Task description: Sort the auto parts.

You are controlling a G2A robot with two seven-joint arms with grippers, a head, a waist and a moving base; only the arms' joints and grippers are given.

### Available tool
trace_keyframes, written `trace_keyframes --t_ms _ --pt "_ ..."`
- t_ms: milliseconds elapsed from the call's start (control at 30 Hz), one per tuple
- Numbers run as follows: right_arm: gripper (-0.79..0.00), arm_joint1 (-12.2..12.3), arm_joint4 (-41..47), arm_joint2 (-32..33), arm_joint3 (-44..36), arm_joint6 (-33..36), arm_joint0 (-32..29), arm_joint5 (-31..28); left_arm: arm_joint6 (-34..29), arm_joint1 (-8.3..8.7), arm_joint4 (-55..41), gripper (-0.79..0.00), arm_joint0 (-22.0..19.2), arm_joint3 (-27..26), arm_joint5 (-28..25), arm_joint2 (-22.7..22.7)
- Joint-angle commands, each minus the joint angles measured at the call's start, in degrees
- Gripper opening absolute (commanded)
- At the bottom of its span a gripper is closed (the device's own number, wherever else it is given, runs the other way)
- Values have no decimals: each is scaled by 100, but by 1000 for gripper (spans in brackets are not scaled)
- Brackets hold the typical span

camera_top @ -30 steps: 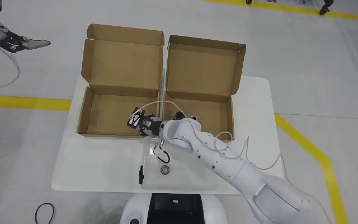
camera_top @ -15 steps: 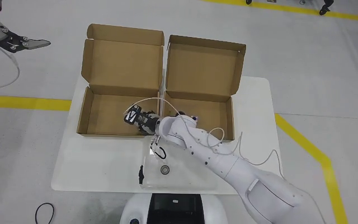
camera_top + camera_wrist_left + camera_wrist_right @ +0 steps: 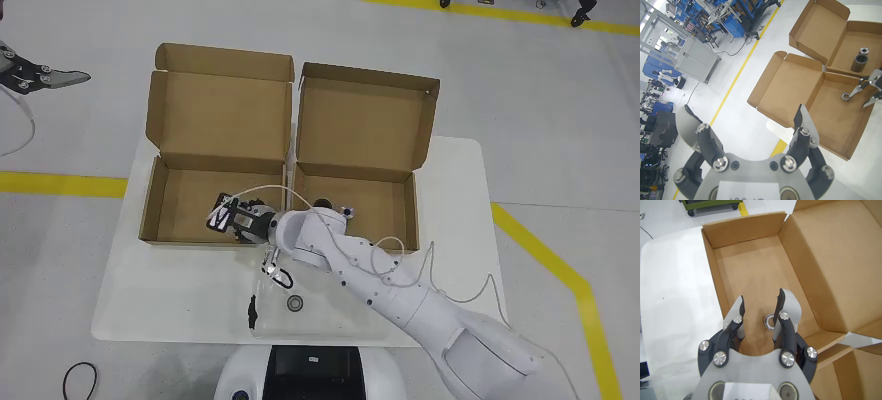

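Observation:
My right gripper (image 3: 761,293) hangs open inside the left cardboard box (image 3: 180,205), low over its floor. A small metal bearing ring (image 3: 769,321) lies flat on that floor just under one finger, not held. The left wrist view looks at the same right gripper (image 3: 860,99) from afar, with the ring (image 3: 845,96) beside its fingertip. Two dark metal cylinders (image 3: 860,63) stand upright in the right box (image 3: 385,205). My left gripper (image 3: 743,108) is open and holds nothing, raised off the table's far left (image 3: 45,75).
In a clear tray in front of the boxes lies another bearing ring (image 3: 296,302), with a small black part (image 3: 251,312) at the tray's left edge. Both box lids stand open at the back. The right arm crosses the table's front right.
The right gripper has moved leftward, from the box's right wall further over the left box's floor. The left gripper has stayed put.

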Motion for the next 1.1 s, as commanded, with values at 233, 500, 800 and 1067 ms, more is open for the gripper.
trace_keyframes --t_ms 233,500,800,1067 --pt "-474 499 -564 570 -1846 476 -1064 -664 0 0 0 0 0 0 0 0" --pt "-489 983 -1053 1200 -2827 495 -2153 -1796 0 0 0 0 0 0 0 0" --pt "-474 1431 -1589 1917 -3456 147 -3140 -2900 0 0 0 0 0 0 0 0" --pt "-480 1653 -1897 2228 -3685 254 -3668 -3183 0 0 0 0 0 0 0 0"
